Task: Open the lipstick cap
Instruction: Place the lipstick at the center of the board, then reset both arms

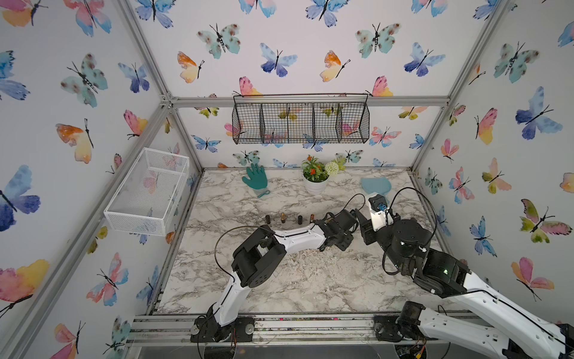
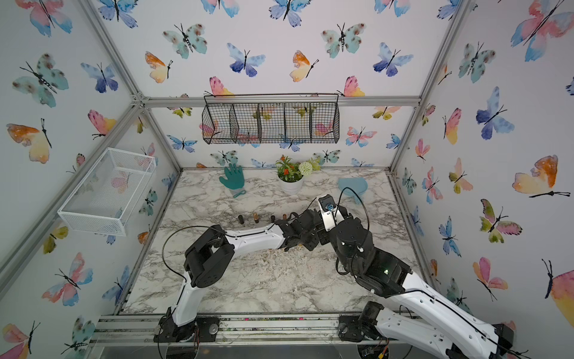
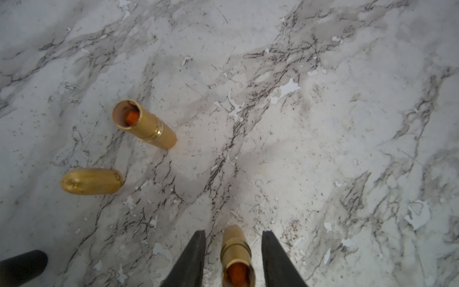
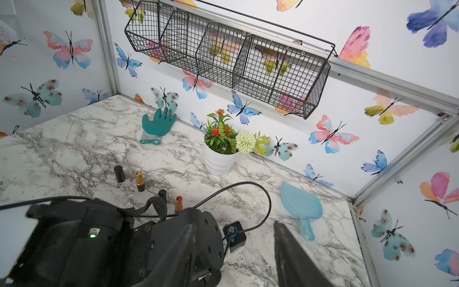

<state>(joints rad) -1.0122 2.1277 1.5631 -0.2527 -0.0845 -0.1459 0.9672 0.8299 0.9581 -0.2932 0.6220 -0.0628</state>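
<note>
In the left wrist view a gold lipstick [image 3: 236, 251] stands uncapped on the marble, its orange stick showing. My left gripper [image 3: 233, 236] is open around it, with a gap on each side. A gold cap [image 3: 92, 181] rests on the table apart from it, beside a second uncapped gold lipstick [image 3: 144, 126]. In both top views the left gripper [image 1: 338, 241] points down under its wrist, which hides the lipstick. My right gripper [image 4: 233, 225] is open and holds nothing, just right of the left wrist [image 1: 362, 222].
A row of small tubes stands behind the left arm: a black one [image 1: 267, 219], a gold one [image 1: 283, 218], a black one [image 1: 300, 219], an orange-tipped one [image 1: 312, 218]. A potted plant [image 1: 315, 183], a teal glove [image 1: 255, 178] and a blue dish [image 1: 375, 186] line the back.
</note>
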